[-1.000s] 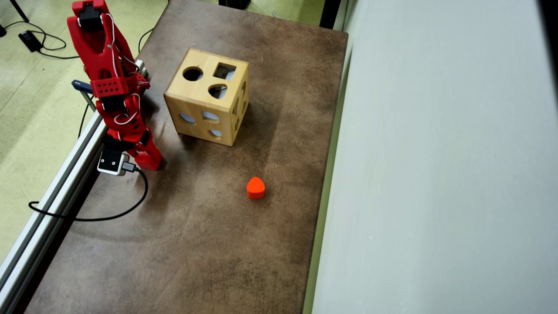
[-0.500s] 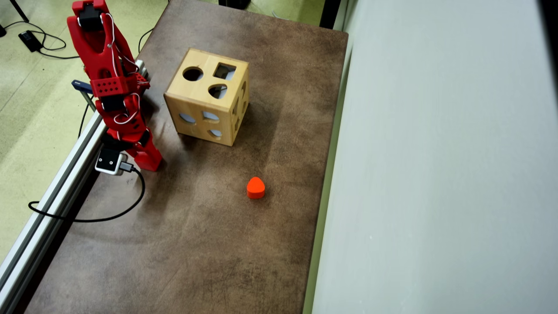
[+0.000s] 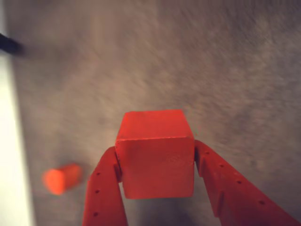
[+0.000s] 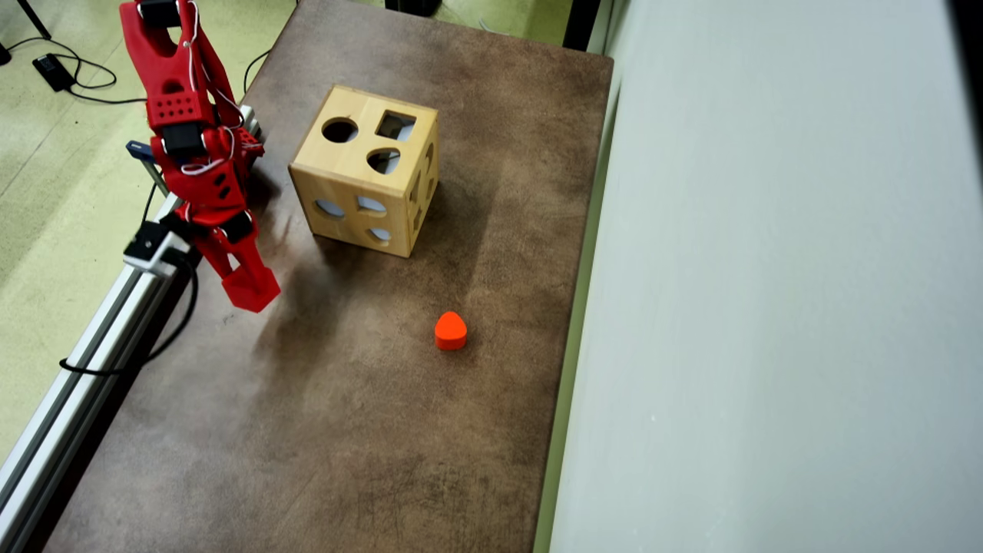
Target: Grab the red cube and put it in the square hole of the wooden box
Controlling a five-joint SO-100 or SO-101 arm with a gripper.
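Note:
In the wrist view the red cube [image 3: 155, 157] fills the gap between my two red fingers, and my gripper [image 3: 156, 157] is shut on it, above the brown table. In the overhead view my gripper [image 4: 251, 290] hangs over the table's left side with the red cube [image 4: 252, 292] at its tip, left of and below the wooden box [image 4: 367, 173]. The box's top face carries the square hole [image 4: 396, 125], beside a round hole and a teardrop-like hole.
An orange-red rounded block [image 4: 450, 331] lies on the table right of my gripper, also low left in the wrist view as the rounded block [image 3: 62, 178]. An aluminium rail [image 4: 84, 361] runs along the table's left edge. A pale wall [image 4: 768, 307] borders the right.
The arm has lifted and swung slightly left; the gripper with the cube has risen off the table, and the wrist camera has moved up and left.

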